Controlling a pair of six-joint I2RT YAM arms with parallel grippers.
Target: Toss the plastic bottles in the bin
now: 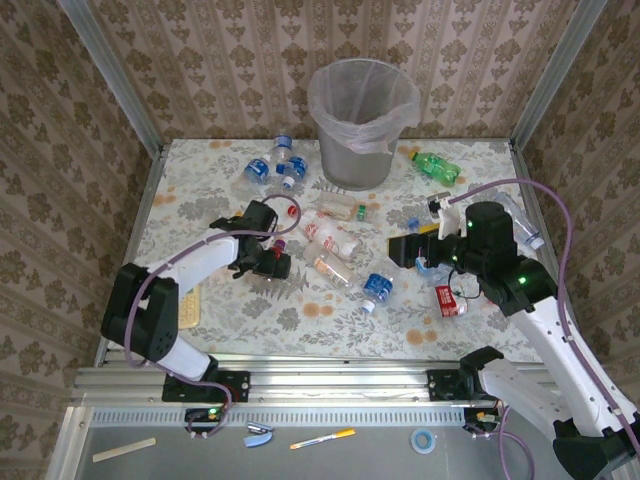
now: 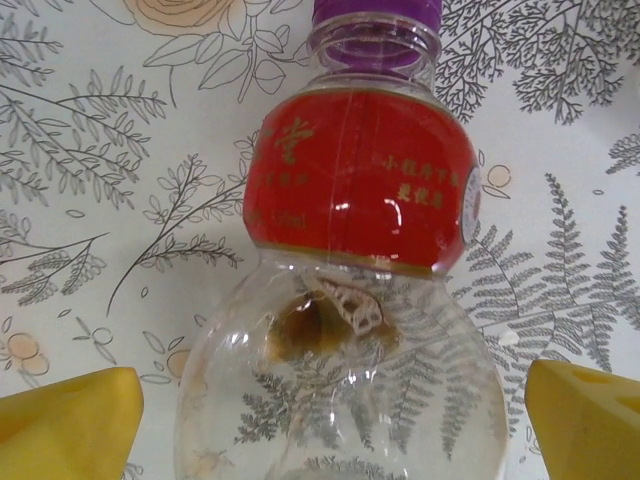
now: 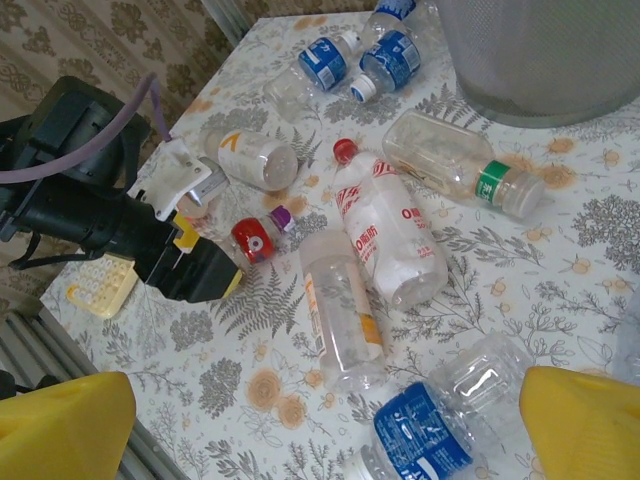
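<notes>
A small plastic bottle (image 2: 360, 190) with a red label and a purple cap lies on the flowered tabletop. My left gripper (image 2: 335, 425) is open, and its yellow fingertips (image 2: 65, 425) stand on either side of the bottle's clear base, apart from it. The same bottle (image 3: 255, 238) lies just ahead of the left gripper (image 3: 190, 265) in the right wrist view. My right gripper (image 3: 325, 430) is open above the table, holding nothing, with a blue-labelled bottle (image 3: 430, 435) just inside its right finger. The bin (image 1: 362, 120) stands at the back centre.
More bottles lie mid-table: a clear one with an orange label (image 3: 340, 305), a white one with red print (image 3: 385, 230) and a green-banded one (image 3: 455, 165). Blue-labelled bottles (image 1: 270, 165) lie left of the bin, a green bottle (image 1: 437, 166) to its right. A beige block (image 1: 190, 305) lies near left.
</notes>
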